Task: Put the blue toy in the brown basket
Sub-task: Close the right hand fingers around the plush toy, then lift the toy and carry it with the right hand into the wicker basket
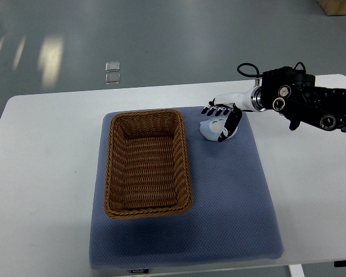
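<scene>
One brown basket (148, 163) sits empty on the blue mat (230, 202) nearest the robot, so the drop-off isn't done yet. Just past its far right corner there's one pale blue toy (209, 129) on the mat, with the right hand (223, 120) open above it, not yet a grasp. Grasp, lift and carry over are left, I'd say; only one arm shows above the white counter (40, 173).

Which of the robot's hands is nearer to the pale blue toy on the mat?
Right. The right hand sits directly over the blue toy, fingers open above it, just right of the brown basket. The left hand is out of view, so it cannot be placed.
</scene>
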Controlling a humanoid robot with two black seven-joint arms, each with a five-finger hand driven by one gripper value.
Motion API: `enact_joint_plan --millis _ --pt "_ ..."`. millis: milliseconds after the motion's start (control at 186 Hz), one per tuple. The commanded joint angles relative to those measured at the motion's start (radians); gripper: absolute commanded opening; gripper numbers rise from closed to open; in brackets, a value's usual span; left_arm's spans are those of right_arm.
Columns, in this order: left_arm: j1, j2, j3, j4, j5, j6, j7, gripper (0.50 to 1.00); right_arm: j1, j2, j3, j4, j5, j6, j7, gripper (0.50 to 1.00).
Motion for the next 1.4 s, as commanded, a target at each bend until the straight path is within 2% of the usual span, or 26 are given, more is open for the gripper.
enact_joint_plan --millis 0,166,333,445,660,837,992,1105,1239,1395 --pt "0.002 0.0 0.0 0.0 0.0 0.0 0.0 1.0 -0.022 0.002 -0.003 -0.015 -0.036 -0.029 0.017 0.832" --pt "0.002 0.0 0.0 0.0 0.0 0.0 0.0 1.0 -0.048 0.004 -0.001 -0.038 -0.07 -0.066 0.022 0.793" --pt "0.002 0.0 0.0 0.0 0.0 0.0 0.0 1.0 -0.064 0.004 -0.001 -0.041 -0.07 -0.074 0.023 0.705" --pt "0.002 0.0 0.0 0.0 0.0 0.0 0.0 1.0 -0.065 0.007 -0.001 -0.044 -0.07 -0.086 0.032 0.615" --pt "0.002 0.0 0.0 0.0 0.0 0.0 0.0 1.0 -0.022 0.001 0.005 -0.033 -0.055 -0.074 0.034 0.554" --pt "0.002 0.0 0.0 0.0 0.0 0.0 0.0 1.0 0.057 -0.053 0.02 0.028 -0.046 -0.014 0.034 0.543" --pt "0.002 0.0 0.0 0.0 0.0 0.0 0.0 1.0 0.157 -0.118 0.022 0.158 0.051 0.013 0.032 0.547" --pt "0.002 0.0 0.0 0.0 0.0 0.0 0.0 1.0 0.2 -0.127 0.02 0.26 0.131 0.018 0.032 0.558" --pt "0.002 0.0 0.0 0.001 0.0 0.0 0.0 1.0 0.211 -0.053 0.005 0.286 0.146 0.012 0.034 0.564" --pt "0.002 0.0 0.0 0.001 0.0 0.0 0.0 1.0 0.2 0.106 -0.062 0.234 0.135 -0.033 0.034 0.58"
